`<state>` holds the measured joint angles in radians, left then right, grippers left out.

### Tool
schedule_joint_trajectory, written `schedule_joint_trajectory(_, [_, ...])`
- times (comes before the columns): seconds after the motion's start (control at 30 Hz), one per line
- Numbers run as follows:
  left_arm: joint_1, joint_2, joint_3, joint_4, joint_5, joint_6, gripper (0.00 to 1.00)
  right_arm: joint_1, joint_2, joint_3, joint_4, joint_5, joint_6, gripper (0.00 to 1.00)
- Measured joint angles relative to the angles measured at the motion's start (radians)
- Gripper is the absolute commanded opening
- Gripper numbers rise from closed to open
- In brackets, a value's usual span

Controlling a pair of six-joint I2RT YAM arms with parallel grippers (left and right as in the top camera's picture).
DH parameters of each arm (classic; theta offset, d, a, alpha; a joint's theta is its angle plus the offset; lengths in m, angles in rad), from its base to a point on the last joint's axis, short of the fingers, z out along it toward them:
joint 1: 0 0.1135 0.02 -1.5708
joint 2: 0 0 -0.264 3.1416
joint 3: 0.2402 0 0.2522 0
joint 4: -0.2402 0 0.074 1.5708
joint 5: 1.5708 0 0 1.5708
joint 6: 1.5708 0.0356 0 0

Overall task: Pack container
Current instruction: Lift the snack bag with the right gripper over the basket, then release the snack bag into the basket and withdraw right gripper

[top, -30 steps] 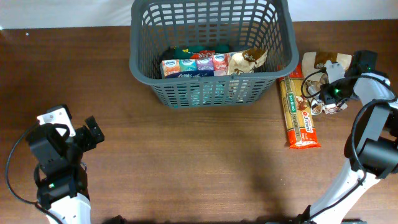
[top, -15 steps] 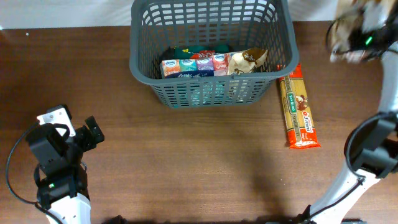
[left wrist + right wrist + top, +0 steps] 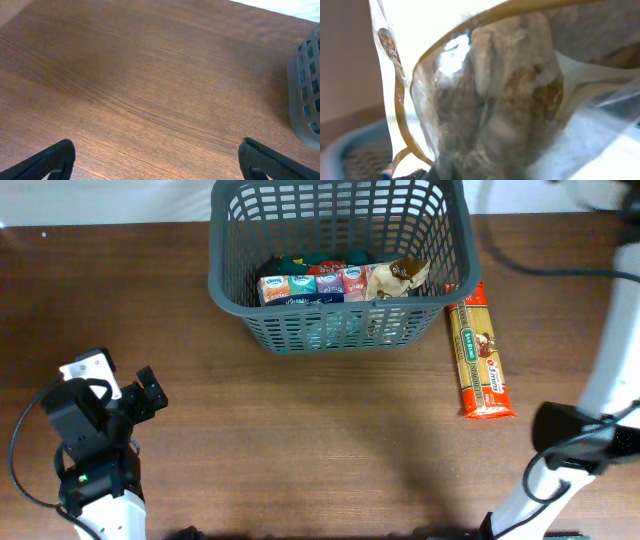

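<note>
At table's [image 3: 300, 430] far edge, container [image 3: 340, 330] runs left-right; left jaws wide, right jaws gripping bag [image 3: 495, 100].

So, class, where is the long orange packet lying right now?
In the overhead view, the long orange packet lies flat just right of the container, outside it.

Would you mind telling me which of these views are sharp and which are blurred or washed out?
Overhead: crisp and evenly lit over the table and container, but the right arm smears into blur at the top right. Left wrist: wood grain sharp, container's corner slightly soft. Right wrist: a clear packet fills the frame, out of focus, with glare at upper left.
</note>
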<state>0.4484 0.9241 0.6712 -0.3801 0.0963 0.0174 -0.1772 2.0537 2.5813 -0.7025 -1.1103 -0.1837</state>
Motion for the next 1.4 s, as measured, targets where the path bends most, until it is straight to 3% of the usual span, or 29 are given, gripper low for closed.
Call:
schedule_joint_trajectory(0.3, [0.000, 0.000, 0.000, 0.000, 0.000, 0.000, 0.99, 0.314, 0.068, -0.141, 0.000, -0.069, -0.073, 0.04])
schedule_joint_trajectory(0.43, [0.000, 0.000, 0.000, 0.000, 0.000, 0.000, 0.99, 0.343, 0.112, -0.254, 0.002, -0.061, -0.084, 0.04])
schedule_joint_trajectory(0.47, [0.000, 0.000, 0.000, 0.000, 0.000, 0.000, 0.99, 0.345, 0.125, -0.286, 0.001, -0.059, -0.083, 0.08])
schedule_joint_trajectory(0.5, [0.000, 0.000, 0.000, 0.000, 0.000, 0.000, 0.99, 0.345, 0.135, -0.314, 0.001, -0.056, -0.084, 0.33])
schedule_joint_trajectory(0.53, [0.000, 0.000, 0.000, 0.000, 0.000, 0.000, 0.99, 0.344, 0.145, -0.344, 0.000, -0.053, -0.083, 0.99])
schedule_joint_trajectory(1.1, [0.000, 0.000, 0.000, 0.000, 0.000, 0.000, 0.99, 0.344, 0.171, -0.404, 0.035, -0.078, -0.013, 0.99])
schedule_joint_trajectory(1.4, [0.000, 0.000, 0.000, 0.001, 0.000, 0.000, 0.99, 0.311, 0.116, -0.173, 0.027, -0.038, 0.059, 0.99])
